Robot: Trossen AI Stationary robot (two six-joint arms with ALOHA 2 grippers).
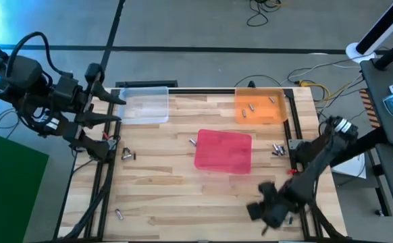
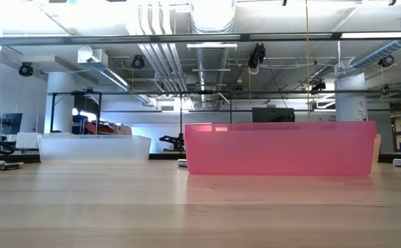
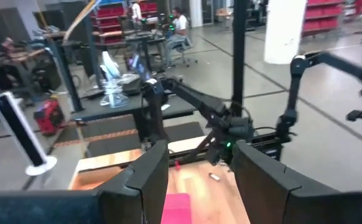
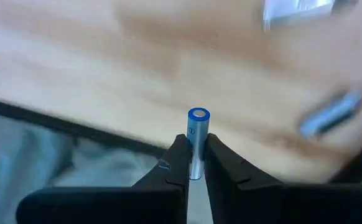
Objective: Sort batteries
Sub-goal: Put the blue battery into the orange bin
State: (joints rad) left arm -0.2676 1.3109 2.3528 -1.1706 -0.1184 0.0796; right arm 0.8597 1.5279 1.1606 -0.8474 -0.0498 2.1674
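Several small silvery batteries lie on the wooden table: two (image 1: 127, 154) by the left edge, one (image 1: 119, 214) near the front left, one (image 1: 192, 142) beside the pink tray (image 1: 223, 150), and a few (image 1: 276, 148) at the right. Three more batteries (image 1: 250, 108) lie in the orange tray (image 1: 259, 106). My right gripper (image 1: 260, 209) is low over the table's front right and is shut on a battery with a blue end (image 4: 198, 115). My left gripper (image 1: 109, 109) hangs open over the table's far left edge, beside the clear tray (image 1: 146, 104). My right gripper pinches the battery's silvery body (image 4: 196, 155) between its two fingertips. The battery lies along the fingers, and its blue end sticks out past their tips. Nothing else in view touches it.
The three trays stand across the table's far half: clear at the left, pink (image 2: 280, 148) in the middle, orange at the right. Another loose battery (image 4: 330, 115) lies on the wood close to my right gripper. Bare wood stretches along the near middle (image 1: 183, 202).
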